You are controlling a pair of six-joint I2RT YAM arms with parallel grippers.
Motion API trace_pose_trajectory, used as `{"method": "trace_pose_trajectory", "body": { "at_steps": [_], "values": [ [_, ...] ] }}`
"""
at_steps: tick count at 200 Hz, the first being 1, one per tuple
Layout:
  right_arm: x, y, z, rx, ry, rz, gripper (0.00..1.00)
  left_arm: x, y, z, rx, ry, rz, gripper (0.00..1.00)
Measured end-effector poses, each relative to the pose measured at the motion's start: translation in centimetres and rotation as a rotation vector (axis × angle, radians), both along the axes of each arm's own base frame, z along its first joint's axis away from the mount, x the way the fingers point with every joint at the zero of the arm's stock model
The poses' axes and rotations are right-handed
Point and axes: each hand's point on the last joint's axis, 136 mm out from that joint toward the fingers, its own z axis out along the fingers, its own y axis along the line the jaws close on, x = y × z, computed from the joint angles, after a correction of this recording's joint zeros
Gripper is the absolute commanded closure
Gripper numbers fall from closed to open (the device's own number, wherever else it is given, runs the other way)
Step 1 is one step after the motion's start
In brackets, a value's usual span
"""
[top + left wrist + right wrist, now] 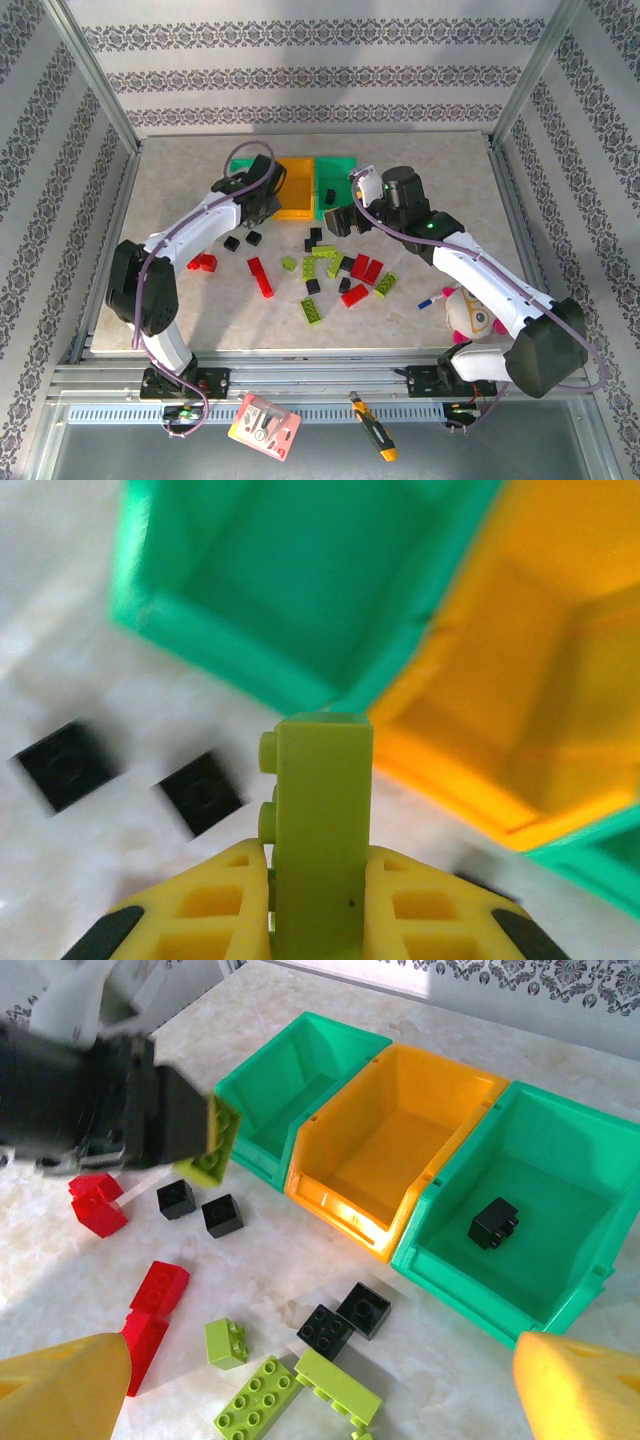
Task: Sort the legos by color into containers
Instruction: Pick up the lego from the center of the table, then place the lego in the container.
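My left gripper (318,865) is shut on an upright lime brick (320,810), just in front of the seam between the left green bin (300,580) and the orange bin (540,660). In the top view this gripper (255,208) hangs at the bins' near edge. My right gripper (320,1400) is open and empty above loose bricks, in the top view (340,220) in front of the right green bin (335,180). One black brick (494,1222) lies in that bin (560,1170). Red (261,277), lime (312,310) and black (232,243) bricks are scattered mid-table.
A blue marker (435,297) and a small white plush toy (470,315) lie by the right arm. Two black bricks (65,765) sit on the table left of the held brick. Metal frame posts stand at the table's far corners.
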Motion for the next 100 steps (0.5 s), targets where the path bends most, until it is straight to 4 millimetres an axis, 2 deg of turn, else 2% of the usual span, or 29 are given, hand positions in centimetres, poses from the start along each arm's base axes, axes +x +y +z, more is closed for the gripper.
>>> {"method": "trace_pose_trajectory", "body": {
  "at_steps": [15, 35, 68, 100],
  "values": [
    [0.0, 0.0, 0.0, -0.001, -0.001, -0.002, 0.02, 2.5, -1.5, 1.4, 0.013, -0.037, -0.059, 0.88],
    [0.0, -0.1, 0.0, -0.001, -0.001, -0.004, 0.02, 5.6, -3.2, 1.7, 0.043, -0.054, -0.128, 0.88],
    [-0.2, -0.7, 0.4, 0.001, -0.014, -0.021, 0.02, 10.0, -5.6, -0.3, 0.098, -0.025, -0.231, 0.88],
    [-0.4, -1.7, 0.4, 0.002, -0.02, -0.049, 0.02, 12.3, -7.0, -2.8, 0.129, 0.019, -0.29, 0.83]
  ]
}}
